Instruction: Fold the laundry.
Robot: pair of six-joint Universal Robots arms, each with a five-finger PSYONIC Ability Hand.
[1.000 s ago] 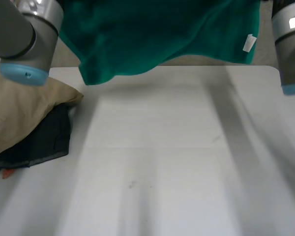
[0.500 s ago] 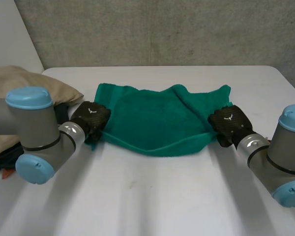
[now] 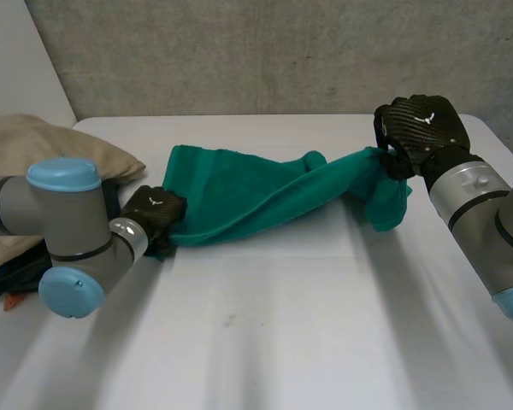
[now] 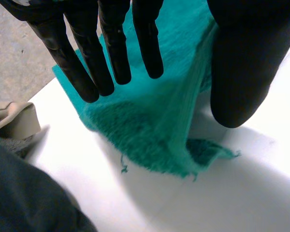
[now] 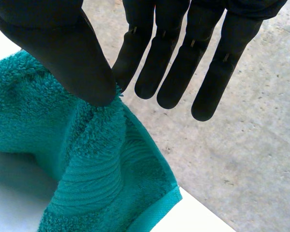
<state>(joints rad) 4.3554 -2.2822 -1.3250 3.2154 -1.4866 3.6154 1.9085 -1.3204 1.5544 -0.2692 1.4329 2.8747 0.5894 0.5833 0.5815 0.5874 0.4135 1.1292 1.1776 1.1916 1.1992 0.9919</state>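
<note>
A green towel (image 3: 256,192) stretches in a twisted band across the far half of the white table (image 3: 282,342). My left hand (image 3: 154,213) rests low at the towel's left corner. In the left wrist view its fingers (image 4: 111,48) are straight and the thumb stands well apart, with the towel (image 4: 150,130) lying slack under the palm, so the hand is open. My right hand (image 3: 421,126) is raised above the table's far right and holds the towel's right end. In the right wrist view its thumb (image 5: 53,43) pinches the towel (image 5: 87,159) against a finger, and the cloth hangs below.
A beige garment (image 3: 34,171) lies piled on a dark one (image 3: 0,278) at the table's left edge, close behind my left arm. The beige cloth (image 4: 9,118) also lies beside the left hand. A concrete wall stands behind the table.
The towel came down from high in front of the camera onto the table. My right hand then lifted its end up and away to the right, and my left hand's fingers straightened.
</note>
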